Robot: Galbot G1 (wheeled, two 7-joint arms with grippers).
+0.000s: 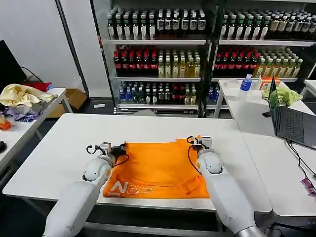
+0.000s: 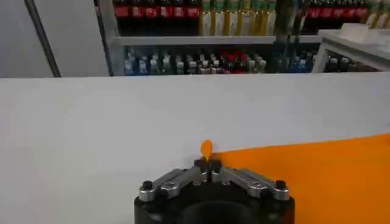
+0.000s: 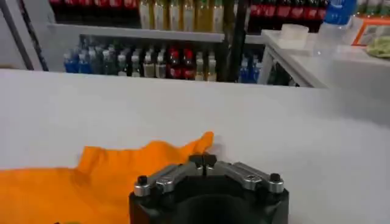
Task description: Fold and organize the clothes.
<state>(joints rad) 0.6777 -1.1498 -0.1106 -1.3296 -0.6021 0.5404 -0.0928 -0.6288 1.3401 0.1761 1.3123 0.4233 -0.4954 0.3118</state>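
The clothes are one bright orange T-shirt (image 1: 158,170), lying flat on the white table (image 1: 59,148) with white lettering near its front left edge. My left gripper (image 1: 121,147) is at the shirt's far left corner. In the left wrist view that gripper (image 2: 207,163) is shut, and a small tip of the orange T-shirt (image 2: 304,176) sticks up between the fingertips. My right gripper (image 1: 195,141) is at the far right corner. In the right wrist view it (image 3: 206,160) is shut on a raised, crumpled corner of the T-shirt (image 3: 91,176).
A side table on the left holds pale yellow and grey garments (image 1: 22,96). The right-hand table carries an open laptop (image 1: 291,123), a lime green cloth (image 1: 286,95) and a water bottle (image 1: 246,82). Shelves of bottled drinks (image 1: 158,59) stand behind.
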